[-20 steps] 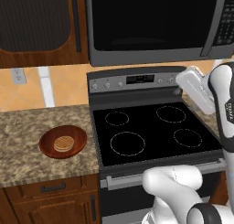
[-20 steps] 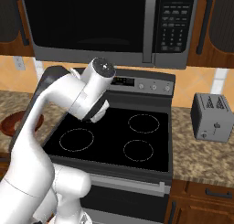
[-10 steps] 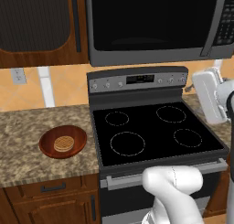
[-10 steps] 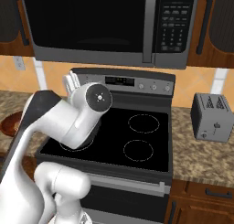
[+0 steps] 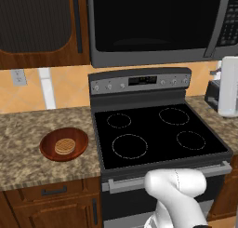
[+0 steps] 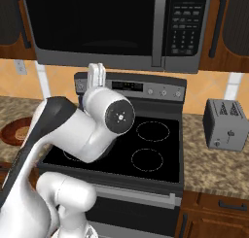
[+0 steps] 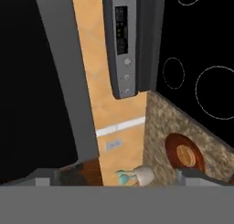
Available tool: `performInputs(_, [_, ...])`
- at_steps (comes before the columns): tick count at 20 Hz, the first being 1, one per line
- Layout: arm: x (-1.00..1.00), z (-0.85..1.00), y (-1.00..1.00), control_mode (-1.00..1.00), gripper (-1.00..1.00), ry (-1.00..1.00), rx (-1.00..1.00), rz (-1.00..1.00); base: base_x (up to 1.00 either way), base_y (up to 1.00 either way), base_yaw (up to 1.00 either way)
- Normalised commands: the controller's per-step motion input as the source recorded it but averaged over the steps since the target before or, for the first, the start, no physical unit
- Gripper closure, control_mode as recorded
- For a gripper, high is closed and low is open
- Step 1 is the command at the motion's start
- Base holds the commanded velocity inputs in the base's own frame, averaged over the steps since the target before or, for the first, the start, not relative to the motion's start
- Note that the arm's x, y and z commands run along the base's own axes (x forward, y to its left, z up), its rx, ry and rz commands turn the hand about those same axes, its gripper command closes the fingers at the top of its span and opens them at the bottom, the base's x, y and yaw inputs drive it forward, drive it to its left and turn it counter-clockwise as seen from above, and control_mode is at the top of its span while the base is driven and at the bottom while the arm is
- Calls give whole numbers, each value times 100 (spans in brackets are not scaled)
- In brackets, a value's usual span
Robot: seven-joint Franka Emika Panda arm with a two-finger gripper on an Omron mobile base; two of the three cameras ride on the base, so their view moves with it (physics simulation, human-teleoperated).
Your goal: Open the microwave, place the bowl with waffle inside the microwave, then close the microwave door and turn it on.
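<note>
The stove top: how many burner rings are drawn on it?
4. On the stove: back left, back right, front left, front right. None look hidden.

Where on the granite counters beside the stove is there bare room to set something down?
The speckled granite counter left of the black glass stove is bare all round the reddish-brown bowl holding the tan waffle. On the right counter, the grey toaster takes the back; the front strip is free.
</note>
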Motion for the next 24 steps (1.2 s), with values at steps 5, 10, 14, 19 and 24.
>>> performInputs(5, [20,38,-89,-100,-100,10,57,-12,0,0,0])
performInputs(10, [62,30,-81,-100,-100,21,58,-8,0,0,0])
performInputs(14, [82,2,-25,-100,-100,19,53,-24,0,0,0])
performInputs(19, [52,0,-25,-100,-100,3,40,-18,0,0,0])
performInputs(24, [39,0,-39,-100,-100,0,28,2,0,0,0])
